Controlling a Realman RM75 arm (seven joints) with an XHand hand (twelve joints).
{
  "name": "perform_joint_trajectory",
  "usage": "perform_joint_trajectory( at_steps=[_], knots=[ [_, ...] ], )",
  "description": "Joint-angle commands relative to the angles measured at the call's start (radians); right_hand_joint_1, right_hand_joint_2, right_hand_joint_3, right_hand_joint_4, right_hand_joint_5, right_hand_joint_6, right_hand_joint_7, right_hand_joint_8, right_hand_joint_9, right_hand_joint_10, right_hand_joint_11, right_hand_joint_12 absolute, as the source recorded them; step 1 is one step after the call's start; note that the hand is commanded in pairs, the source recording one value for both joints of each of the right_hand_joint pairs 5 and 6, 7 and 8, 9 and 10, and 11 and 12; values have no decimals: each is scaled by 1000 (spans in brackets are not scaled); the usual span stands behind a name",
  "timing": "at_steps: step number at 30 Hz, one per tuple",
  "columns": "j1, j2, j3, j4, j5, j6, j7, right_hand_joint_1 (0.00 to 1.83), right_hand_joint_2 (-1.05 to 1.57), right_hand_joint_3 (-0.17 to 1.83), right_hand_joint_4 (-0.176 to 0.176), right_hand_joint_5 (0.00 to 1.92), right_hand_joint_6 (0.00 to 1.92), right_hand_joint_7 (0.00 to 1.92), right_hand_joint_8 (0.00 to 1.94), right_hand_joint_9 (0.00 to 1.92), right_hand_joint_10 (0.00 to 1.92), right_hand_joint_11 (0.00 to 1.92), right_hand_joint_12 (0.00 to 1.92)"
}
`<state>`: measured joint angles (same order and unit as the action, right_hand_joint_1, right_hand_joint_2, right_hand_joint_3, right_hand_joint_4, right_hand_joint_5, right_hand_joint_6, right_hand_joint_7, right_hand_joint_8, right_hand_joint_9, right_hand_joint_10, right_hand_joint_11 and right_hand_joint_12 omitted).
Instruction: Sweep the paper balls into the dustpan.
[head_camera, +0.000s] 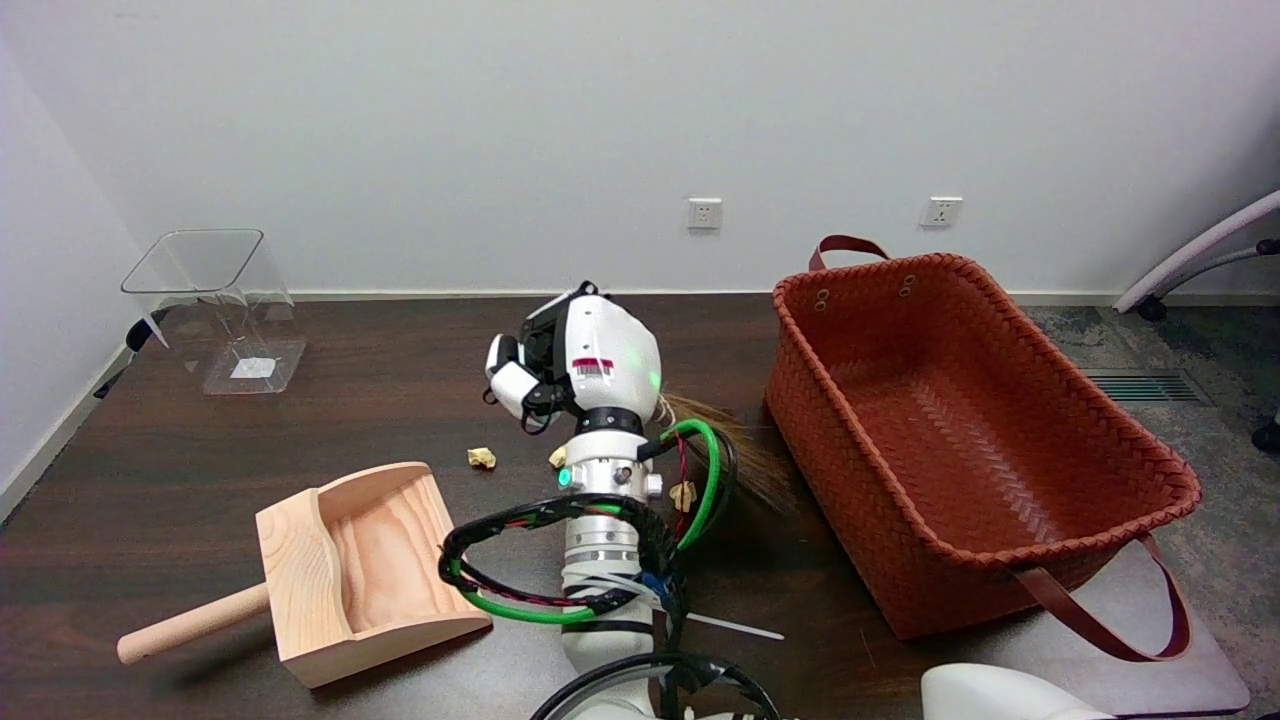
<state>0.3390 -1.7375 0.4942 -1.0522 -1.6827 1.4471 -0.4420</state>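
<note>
Dark tabletop (200, 450) holds three paper balls (481, 458) outside the empty wooden dustpan (370, 560), so sweeping remains undone; right hand (570, 365) grips what appears to be the broom (745, 465), fingers largely hidden

A large woven basket (960, 440) of reddish brown, with dark strap handles at its far and near ends, stands on the right part of the dark wooden table (380, 370), its near right corner reaching the table's edge. At the far left of the table stands a clear plastic container (215, 310), with a small white label on its base. Behind the table runs a white wall bearing two power sockets (704, 213), and at the far right, beyond the table, a grey carpet with a floor vent (1145, 387) and part of a chair base (1200, 260) show.
</note>
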Motion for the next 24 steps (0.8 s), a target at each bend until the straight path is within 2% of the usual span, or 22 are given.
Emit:
perform_joint_trajectory(
  at_steps=[1, 6, 15, 20, 24],
  knots=[
    [19, 30, 9, 152, -45, 11, 61, 1243, 1571, 614, 0, 1920, 1920, 1920, 1920, 1920, 1920, 1920, 1920],
    [39, 37, 5, 185, -45, 12, 9, 1261, 1571, 689, 0, 1920, 1920, 1920, 1920, 1920, 1920, 1920, 1920],
    [59, -9, 0, 269, -44, 22, 33, 1295, 1571, 633, 0, 1920, 1920, 1920, 1920, 1920, 1920, 1920, 1920],
    [56, -40, 7, 285, -34, 21, 197, 1304, 1571, 491, 0, 1920, 1920, 1920, 1920, 1920, 1920, 1920, 1920],
    [60, -61, 5, 301, 23, 15, 410, 1301, 1571, 415, 0, 1920, 1920, 1920, 1920, 1920, 1920, 1920, 1920]
  ],
)
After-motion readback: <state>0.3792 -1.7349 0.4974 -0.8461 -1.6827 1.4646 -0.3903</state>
